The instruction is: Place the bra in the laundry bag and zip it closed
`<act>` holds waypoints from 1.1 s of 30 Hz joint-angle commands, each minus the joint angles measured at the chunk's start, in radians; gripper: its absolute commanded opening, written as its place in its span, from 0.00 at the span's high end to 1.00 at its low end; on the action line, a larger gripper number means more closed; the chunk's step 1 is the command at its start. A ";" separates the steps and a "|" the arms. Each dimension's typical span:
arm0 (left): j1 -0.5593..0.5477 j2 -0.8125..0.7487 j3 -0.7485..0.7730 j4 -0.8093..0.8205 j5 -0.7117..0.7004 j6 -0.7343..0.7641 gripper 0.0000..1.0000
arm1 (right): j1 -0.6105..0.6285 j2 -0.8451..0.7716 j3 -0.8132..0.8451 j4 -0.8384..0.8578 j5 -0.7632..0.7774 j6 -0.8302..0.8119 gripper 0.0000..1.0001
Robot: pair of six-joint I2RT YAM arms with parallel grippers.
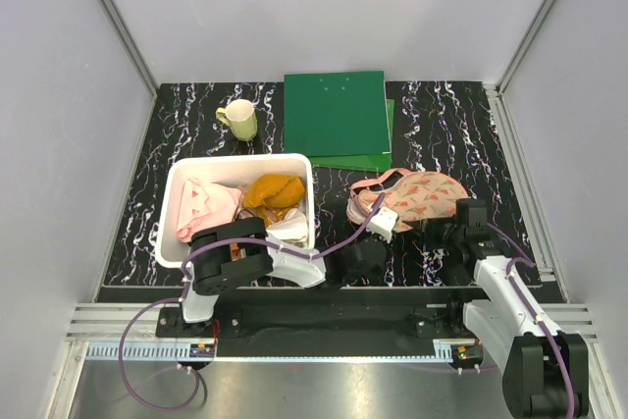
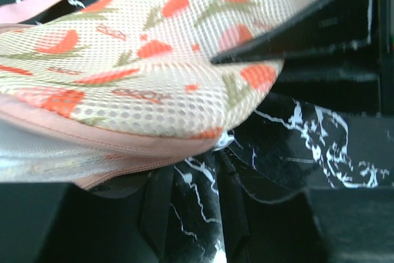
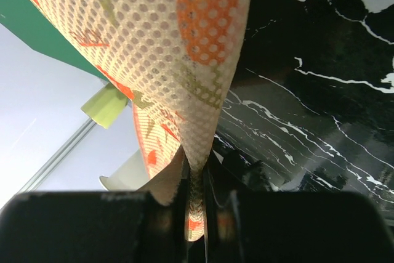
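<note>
Laundry bag (image 1: 422, 199) lies lengthwise left to right.

The black table (image 1: 446, 120) with white veining carries four things. A white bin (image 1: 245, 158) sits at centre left, with a pale green mug (image 1: 239, 120) behind it toward the upper left. Green folders (image 1: 336, 115) lie at upper centre, and the floral bag (image 1: 422, 195) lies at centre right.

Left arm (image 1: 240, 260) and right arm (image 1: 508, 299) look black-and-white, trailing apparently purple cables (image 1: 121, 352).
</note>
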 commanded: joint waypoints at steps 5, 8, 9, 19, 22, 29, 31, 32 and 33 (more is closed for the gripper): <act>0.011 -0.008 0.066 0.067 -0.025 -0.027 0.56 | 0.005 -0.019 0.001 -0.045 0.039 -0.002 0.92; 0.014 -0.017 0.057 0.073 -0.039 -0.038 0.56 | 0.007 -0.013 0.006 -0.046 0.039 -0.007 0.92; 0.017 -0.020 0.059 0.074 -0.037 -0.037 0.58 | 0.005 -0.014 0.007 -0.046 0.039 -0.007 0.92; 0.028 -0.045 0.054 0.037 -0.031 -0.055 1.00 | 0.007 -0.026 0.009 -0.057 0.076 -0.042 0.98; 0.037 -0.078 0.008 0.039 0.015 -0.076 1.00 | 0.005 -0.022 0.010 -0.060 0.105 -0.070 0.99; 0.046 -0.175 -0.107 0.063 0.195 -0.110 1.00 | 0.007 -0.031 0.016 -0.091 0.165 -0.128 1.00; 0.046 -0.210 -0.148 0.085 0.234 -0.127 1.00 | 0.007 -0.030 0.024 -0.094 0.185 -0.151 1.00; 0.048 -0.219 -0.159 0.090 0.257 -0.132 1.00 | 0.007 -0.026 0.029 -0.095 0.192 -0.165 1.00; 0.048 -0.229 -0.162 0.065 0.260 -0.139 1.00 | 0.007 -0.025 0.038 -0.100 0.203 -0.181 1.00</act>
